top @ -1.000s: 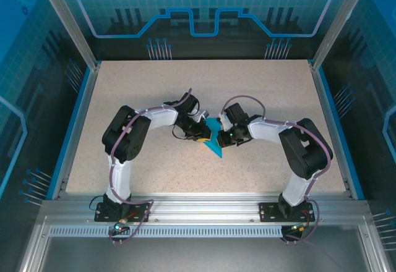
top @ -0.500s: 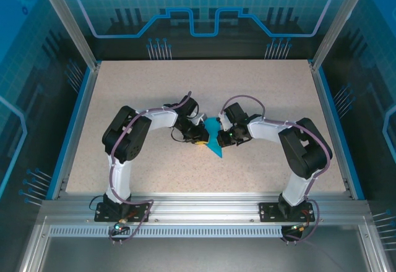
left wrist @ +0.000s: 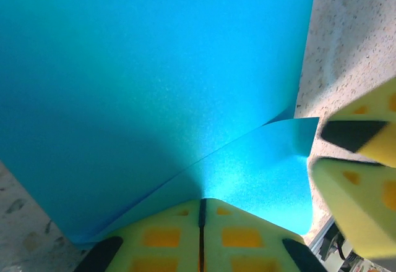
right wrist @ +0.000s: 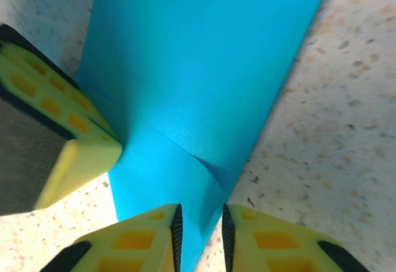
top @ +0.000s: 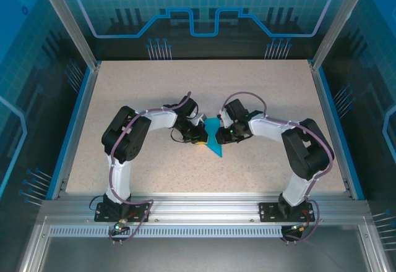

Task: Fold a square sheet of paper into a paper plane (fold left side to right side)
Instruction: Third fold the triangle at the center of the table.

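Observation:
The square sheet of paper [top: 214, 138] lies mid-table as a bright-blue wedge with its point toward the near edge. My left gripper [top: 202, 136] is at its left edge and my right gripper [top: 224, 135] at its right edge. In the left wrist view the left gripper [left wrist: 201, 203] is shut on the edge of the paper [left wrist: 154, 68], and a raised flap runs off from the pinch. In the right wrist view the right gripper [right wrist: 199, 213] stands slightly open around a folded edge of the paper [right wrist: 204, 55], with a gap at each pad.
The speckled beige table [top: 154, 86] has blue side rails [top: 73, 130] and an aluminium frame [top: 204, 207] along the near edge. Both arms lean inward and meet at the middle. The right gripper's fingers [left wrist: 362, 204] sit close beside the left gripper.
The right gripper has opened and let go of the paper's right edge. The left gripper has closed tighter on the left edge. The paper has hardly moved.

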Motion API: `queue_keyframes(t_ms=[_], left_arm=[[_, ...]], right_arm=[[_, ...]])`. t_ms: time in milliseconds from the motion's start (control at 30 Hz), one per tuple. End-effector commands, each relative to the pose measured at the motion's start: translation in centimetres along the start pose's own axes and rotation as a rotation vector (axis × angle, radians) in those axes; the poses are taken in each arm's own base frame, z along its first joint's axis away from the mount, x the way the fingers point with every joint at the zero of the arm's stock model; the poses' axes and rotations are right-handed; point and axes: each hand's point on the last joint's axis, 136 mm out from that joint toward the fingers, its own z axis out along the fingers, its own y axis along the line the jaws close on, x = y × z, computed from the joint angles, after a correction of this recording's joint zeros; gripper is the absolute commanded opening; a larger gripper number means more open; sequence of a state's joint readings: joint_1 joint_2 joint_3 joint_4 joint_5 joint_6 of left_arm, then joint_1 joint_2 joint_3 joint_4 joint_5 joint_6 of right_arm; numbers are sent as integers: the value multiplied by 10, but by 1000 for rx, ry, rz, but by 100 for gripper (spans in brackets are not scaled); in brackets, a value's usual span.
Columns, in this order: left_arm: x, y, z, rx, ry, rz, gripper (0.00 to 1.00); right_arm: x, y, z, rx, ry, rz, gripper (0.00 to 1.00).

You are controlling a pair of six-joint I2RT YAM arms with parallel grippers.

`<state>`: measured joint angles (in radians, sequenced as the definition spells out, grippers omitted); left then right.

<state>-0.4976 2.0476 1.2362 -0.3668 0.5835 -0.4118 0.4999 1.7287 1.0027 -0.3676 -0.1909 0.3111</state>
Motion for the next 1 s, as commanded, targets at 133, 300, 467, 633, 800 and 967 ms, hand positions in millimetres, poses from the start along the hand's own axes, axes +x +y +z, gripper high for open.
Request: queue_keyframes(t_ms=[133, 300, 467, 633, 800, 967], left_arm=[[25, 40, 11, -128, 63, -67, 6], [24, 40, 11, -130, 62, -70, 4], [24, 40, 11, -131, 59, -67, 3], [24, 41, 11, -134, 60, -68, 3], [24, 41, 11, -135, 59, -68, 3], [24, 40, 11, -134, 60, -67, 3]], right_arm=[[10, 28, -40, -119, 15, 83, 11], [30, 66, -28, -221, 96, 170, 0], [29, 67, -8, -195, 122, 246, 0], [28, 65, 8, -177, 142, 268, 0], [31, 61, 18, -147, 169, 276, 0], [31, 57, 20, -127, 165, 283, 0]])
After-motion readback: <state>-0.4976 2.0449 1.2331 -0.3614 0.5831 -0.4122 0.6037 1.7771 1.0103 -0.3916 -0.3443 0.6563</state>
